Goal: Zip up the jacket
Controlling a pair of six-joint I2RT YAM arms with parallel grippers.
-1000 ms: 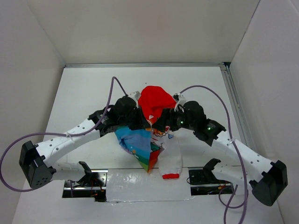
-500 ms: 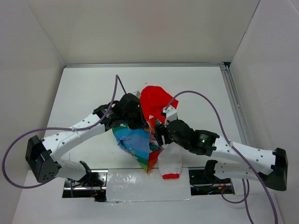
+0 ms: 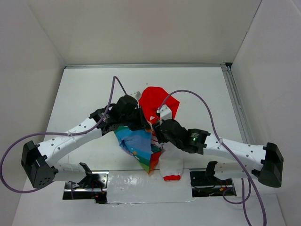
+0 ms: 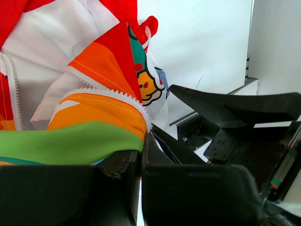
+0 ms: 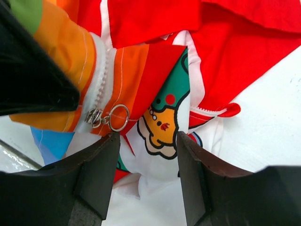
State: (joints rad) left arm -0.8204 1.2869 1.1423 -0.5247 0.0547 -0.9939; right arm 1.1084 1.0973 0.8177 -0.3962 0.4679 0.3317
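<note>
The jacket (image 3: 141,143) lies bunched at the table's middle, red hood (image 3: 157,101) at the far side, rainbow panel toward me, a white sleeve (image 3: 171,165) hanging near. My left gripper (image 3: 140,123) is shut on the jacket's orange-and-green front edge (image 4: 94,136) beside the white zipper teeth (image 4: 113,94). My right gripper (image 3: 157,133) is open above the cartoon print (image 5: 162,120), jaws part way apart, holding nothing. The metal zipper slider (image 5: 94,117) with its ring pull (image 5: 118,117) sits just above my right gripper's (image 5: 146,141) left fingertip (image 5: 106,155).
A shiny foil strip (image 3: 141,184) runs along the near edge between the arm bases. Purple cables (image 3: 202,94) loop over both arms. White walls close the back and sides, with a metal rail (image 3: 235,101) along the right.
My right arm has dropped a little and turned, keeping its gripper over the jacket's middle. My left arm stayed in place and still holds the jacket edge.
</note>
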